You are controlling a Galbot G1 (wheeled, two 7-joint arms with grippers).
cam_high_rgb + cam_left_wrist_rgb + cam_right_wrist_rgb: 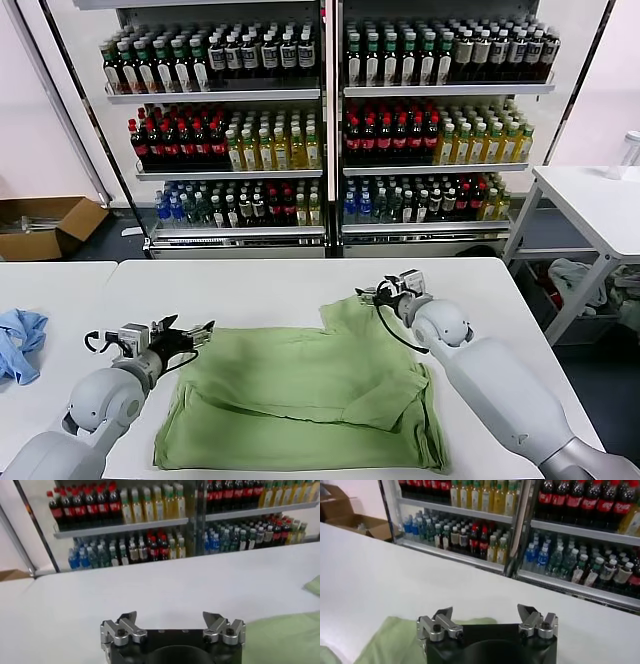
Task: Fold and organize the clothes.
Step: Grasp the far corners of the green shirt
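The light green shirt (pixel 300 390) lies partly folded on the white table (pixel 260 285), with one sleeve reaching toward the back right. My left gripper (pixel 198 333) hovers open at the shirt's left back corner, nothing between its fingers. The left wrist view shows that gripper (pixel 170 616) spread wide over bare table, with shirt fabric (pixel 285 640) off to one side. My right gripper (pixel 372 295) is open at the shirt's back right sleeve. From the right wrist camera the gripper (pixel 485 611) is empty, and green fabric (pixel 390 640) lies just beneath and beside it.
A light blue cloth (pixel 20 342) sits bunched at the table's left edge. Drink shelves (pixel 325 130) full of bottles stand behind the table. A cardboard box (pixel 45 225) is on the floor at back left, and a second white table (pixel 590 205) at right.
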